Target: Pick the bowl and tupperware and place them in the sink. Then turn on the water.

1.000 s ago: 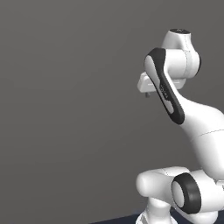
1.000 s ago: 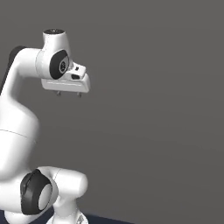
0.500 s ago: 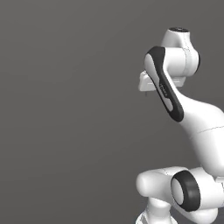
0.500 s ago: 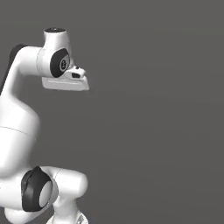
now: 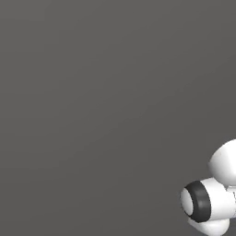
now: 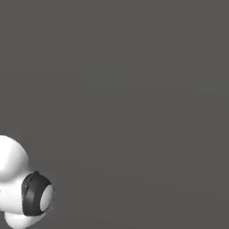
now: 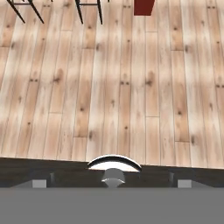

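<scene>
In the left base view the arm (image 5: 209, 196) sits low at about four o'clock against a bare wall (image 5: 92, 92). From the right base it sits at eight o'clock. The hand view looks down on a plank floor (image 7: 113, 87), with thin legs (image 7: 26, 11) at eleven o'clock and a block (image 7: 144, 6) at twelve o'clock.
</scene>
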